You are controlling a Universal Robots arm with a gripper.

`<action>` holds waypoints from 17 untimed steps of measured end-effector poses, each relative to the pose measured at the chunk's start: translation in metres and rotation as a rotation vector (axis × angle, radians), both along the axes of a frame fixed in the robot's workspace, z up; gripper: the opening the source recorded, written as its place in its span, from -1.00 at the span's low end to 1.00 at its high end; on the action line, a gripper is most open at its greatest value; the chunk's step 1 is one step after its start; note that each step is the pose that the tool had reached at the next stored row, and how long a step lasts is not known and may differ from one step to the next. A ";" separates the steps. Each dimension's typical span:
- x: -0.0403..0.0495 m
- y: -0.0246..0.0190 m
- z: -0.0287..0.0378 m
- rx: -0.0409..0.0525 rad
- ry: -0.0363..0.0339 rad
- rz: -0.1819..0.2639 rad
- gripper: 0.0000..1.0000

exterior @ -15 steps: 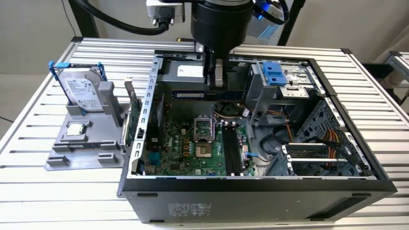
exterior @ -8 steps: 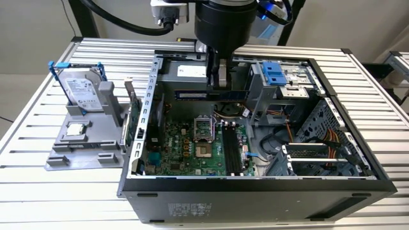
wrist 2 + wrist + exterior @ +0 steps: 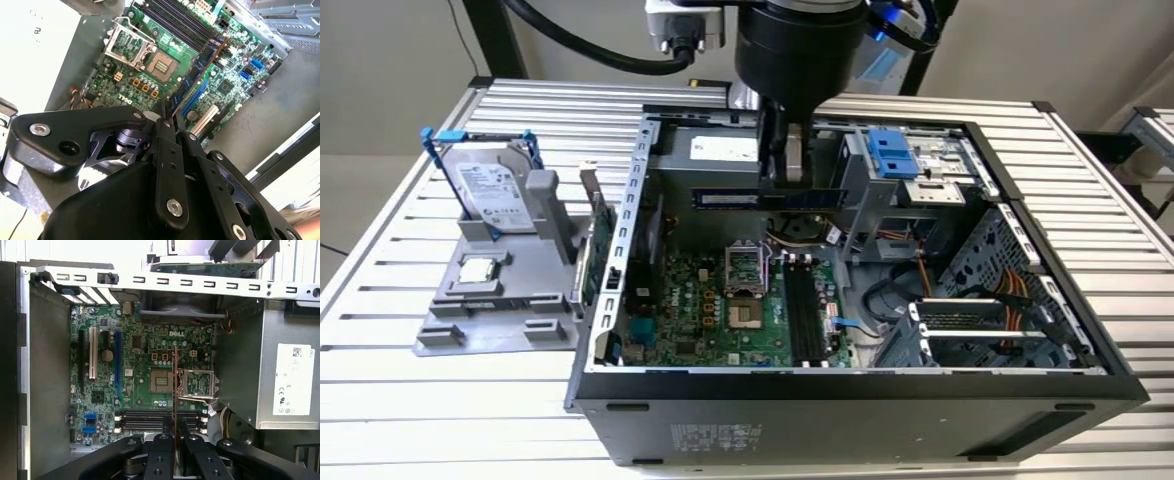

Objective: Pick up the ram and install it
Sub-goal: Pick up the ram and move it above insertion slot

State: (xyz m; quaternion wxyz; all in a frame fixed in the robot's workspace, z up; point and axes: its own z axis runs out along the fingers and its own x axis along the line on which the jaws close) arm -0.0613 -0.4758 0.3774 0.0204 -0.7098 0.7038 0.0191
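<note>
Logged gripper (image 3: 787, 185) clamped onto ram (image 3: 727, 200), pinching it across its flat faces, long edge level. Found ram in the air above motherboard (image 3: 707, 300), apart from it, over the open case (image 3: 854, 400). Saw it edge-on in the first wrist view, a thin line rising from between the fingers (image 3: 162, 450), over motherboard's memory slots (image 3: 150, 419) and just beside its CPU socket (image 3: 161, 381). Noted label side facing out in the exterior view.

White lettering (image 3: 177, 333) on the motherboard (image 3: 132, 390), tiny illegible print on the power-supply label (image 3: 293, 379)
</note>
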 end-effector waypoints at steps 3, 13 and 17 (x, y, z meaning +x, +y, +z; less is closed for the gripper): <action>0.0022 0.0000 0.0000 0.0001 0.0000 0.000 -1.00; 0.0100 0.0000 0.0000 0.0000 0.0000 0.000 -1.00; 0.0127 0.0000 0.0000 0.0000 0.0000 0.000 -1.00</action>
